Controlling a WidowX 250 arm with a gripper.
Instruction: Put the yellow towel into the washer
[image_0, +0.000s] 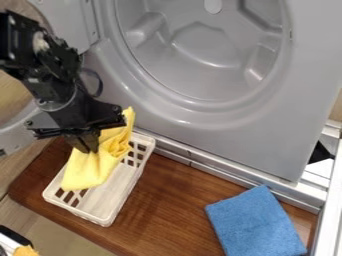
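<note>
The black gripper (88, 142) is at the left, low over the white basket (137, 175), and looks shut on the upper left part of the yellow towel (93, 167). Folds of the towel bunch up beside the gripper, with one corner sticking up to its right. The towel's lower part hangs down within the basket's outline; whether it rests on the basket floor I cannot tell. Above and to the right, the grey washer (267, 125) has its round opening facing the camera, its drum (207, 45) visible inside.
A folded blue cloth (255, 225) lies on the brown wooden board (177, 200) at the lower right. A metal rail (227, 177) runs along the washer's lower edge. The washer's open door (17, 132) is at the left, behind the arm. An orange item (25, 251) shows at the bottom left corner.
</note>
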